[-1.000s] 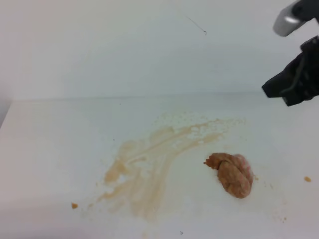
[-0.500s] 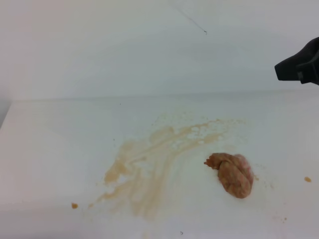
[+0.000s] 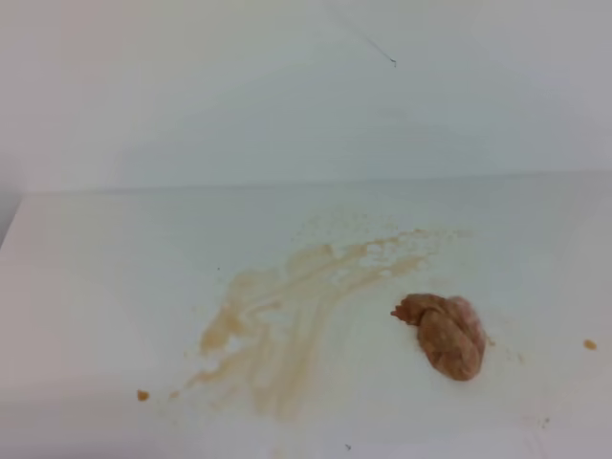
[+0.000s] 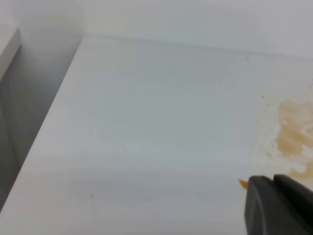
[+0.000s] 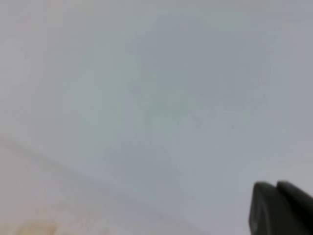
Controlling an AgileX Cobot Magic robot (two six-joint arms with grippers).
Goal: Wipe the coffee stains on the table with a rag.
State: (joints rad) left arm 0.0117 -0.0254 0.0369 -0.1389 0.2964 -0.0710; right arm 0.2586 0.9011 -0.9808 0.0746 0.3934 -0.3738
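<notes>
The coffee stains (image 3: pixel 277 325) spread as an amber blotch with pale streaks across the middle of the white table (image 3: pixel 96 287). The rag (image 3: pixel 448 335), a lumpy pink-brown wad, lies alone just right of them, with nothing touching it. Neither gripper appears in the exterior high view. In the left wrist view my left gripper (image 4: pixel 274 196) shows at the bottom right, its dark fingers pressed together and empty, near the stains' edge (image 4: pixel 293 139). The right wrist view shows my right gripper (image 5: pixel 277 196) shut and empty, facing a blurred pale surface.
Small brown specks lie apart from the main blotch, one at the front left (image 3: pixel 142 394) and one at the far right (image 3: pixel 590 344). A white wall (image 3: pixel 287 96) rises behind the table. The table's left edge (image 4: pixel 49 117) drops off beside a grey gap.
The right arm, seen at the upper right of the exterior high view, has pulled away to the right and left that view. The rag and stains have not moved.
</notes>
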